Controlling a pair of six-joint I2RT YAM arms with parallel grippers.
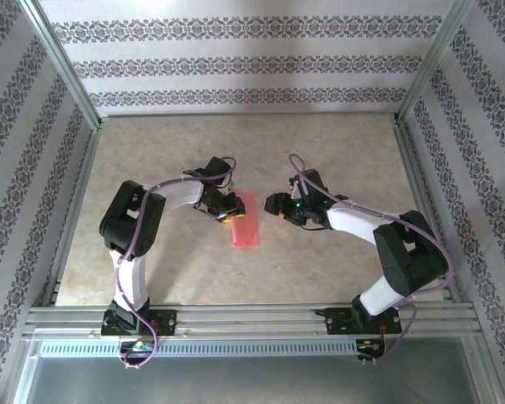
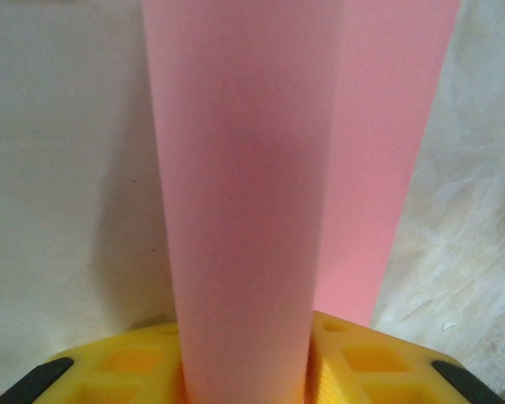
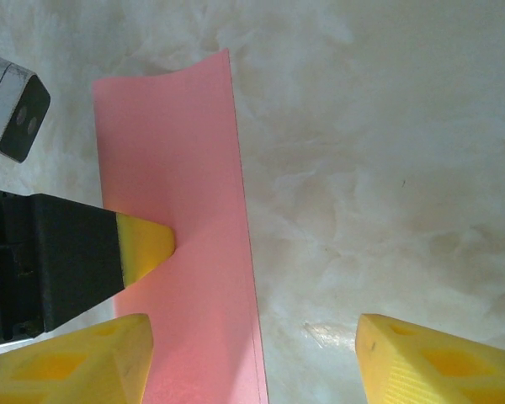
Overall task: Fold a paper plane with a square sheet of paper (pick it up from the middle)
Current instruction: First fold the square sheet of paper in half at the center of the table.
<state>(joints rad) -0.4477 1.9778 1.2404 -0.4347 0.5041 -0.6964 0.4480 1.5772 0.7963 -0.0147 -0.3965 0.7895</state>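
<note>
The square sheet of paper (image 1: pixel 245 220) is pink-red and lies doubled over as a narrow strip at the table's middle. My left gripper (image 1: pixel 225 209) is at the strip's left edge. In the left wrist view a curled fold of the sheet (image 2: pixel 240 194) rises between its yellow fingers (image 2: pixel 362 362), and the gripper (image 2: pixel 244 370) is opening around it. My right gripper (image 1: pixel 277 205) hovers just right of the strip and is open. Its fingers (image 3: pixel 438 362) straddle the sheet's right edge (image 3: pixel 194 168), and the gripper (image 3: pixel 252 362) holds nothing. The paper plane is out of view.
The beige marbled table (image 1: pixel 151 160) is boxed in by aluminium posts and patterned walls (image 1: pixel 236 67). A metal rail (image 1: pixel 252 318) runs along the near edge by the arm bases. The left gripper's fingertip (image 3: pixel 145 244) rests on the sheet in the right wrist view.
</note>
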